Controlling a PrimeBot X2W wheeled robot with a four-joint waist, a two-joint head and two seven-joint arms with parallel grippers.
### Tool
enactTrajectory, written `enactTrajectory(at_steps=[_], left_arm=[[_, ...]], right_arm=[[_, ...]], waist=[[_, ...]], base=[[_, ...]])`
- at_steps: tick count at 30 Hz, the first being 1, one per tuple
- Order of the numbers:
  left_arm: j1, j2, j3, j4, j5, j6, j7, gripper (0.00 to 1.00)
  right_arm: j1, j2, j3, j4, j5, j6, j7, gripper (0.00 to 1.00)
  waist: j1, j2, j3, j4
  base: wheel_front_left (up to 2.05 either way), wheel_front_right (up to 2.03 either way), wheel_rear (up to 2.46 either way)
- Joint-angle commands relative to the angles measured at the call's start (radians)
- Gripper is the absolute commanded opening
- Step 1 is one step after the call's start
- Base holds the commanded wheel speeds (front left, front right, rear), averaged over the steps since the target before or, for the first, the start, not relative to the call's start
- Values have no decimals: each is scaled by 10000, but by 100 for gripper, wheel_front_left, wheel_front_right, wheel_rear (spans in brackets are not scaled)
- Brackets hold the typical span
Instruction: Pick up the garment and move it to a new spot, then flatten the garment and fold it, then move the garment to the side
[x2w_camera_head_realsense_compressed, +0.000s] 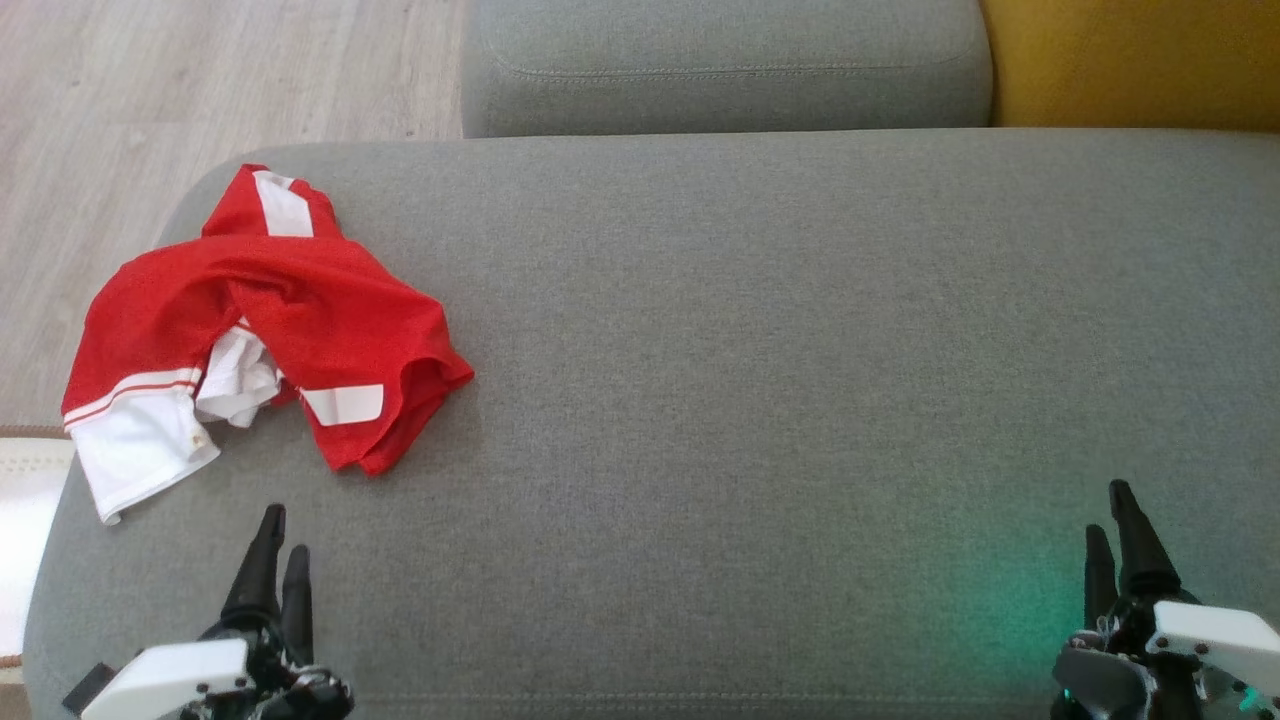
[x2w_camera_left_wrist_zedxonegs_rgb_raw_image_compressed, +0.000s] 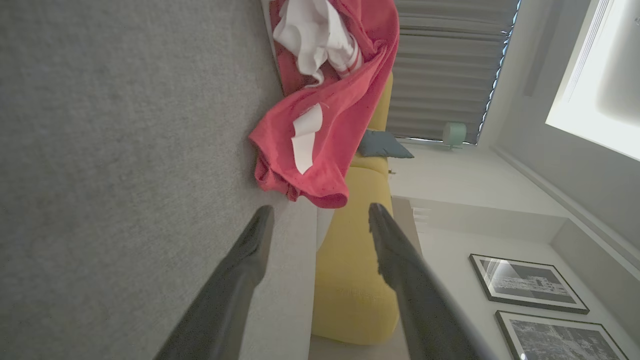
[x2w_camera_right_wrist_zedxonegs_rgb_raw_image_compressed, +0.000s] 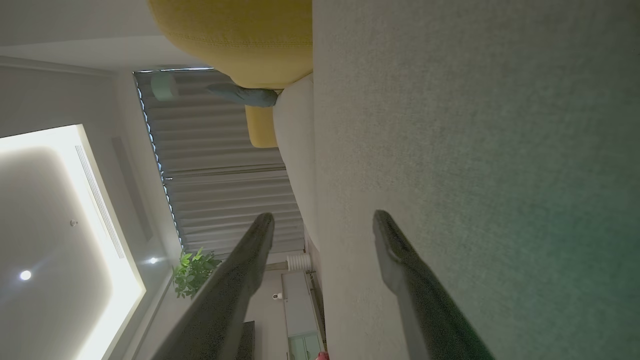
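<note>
Garment (x2w_camera_head_realsense_compressed: 270, 320), crumpled red cloth with white panels, lies on the grey cushion (x2w_camera_head_realsense_compressed: 760, 400) just ahead of the left gripper (x2w_camera_head_realsense_compressed: 285, 532). That gripper's fingers stand spread and hold nothing, with their tips short of the nearest hem. The right gripper (x2w_camera_head_realsense_compressed: 1108, 508) sits well apart from the garment, far across the cushion, its fingers likewise spread and holding nothing.

Head cam looks down at cushion (x2w_camera_head_realsense_compressed: 760, 400); wrist cams rolled sideways, low; L shares garment (x2w_camera_head_realsense_compressed: 300, 300).
</note>
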Motion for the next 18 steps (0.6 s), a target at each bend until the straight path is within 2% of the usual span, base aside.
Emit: enactTrajectory(at_steps=[1, 10, 18], left_arm=[[-515, 85, -33, -429, 30, -25, -67, 100], [-491, 97, -13, -637, 186, -31, -329, 100], [-662, 109, 401, -826, 931, 101, -563, 100]], right_arm=[[-429, -37, 65, -388, -98, 5, -97, 100], [-485, -43, 156, -487, -555, 11, -361, 100], [-640, -49, 57, -559, -1713, 16, -598, 100]], waist=[[0, 0, -8, -3], [0, 0, -75, -38], [0, 0, -123, -73]], base=[[0, 0, 0], [0, 0, 0], [0, 0, 0]])
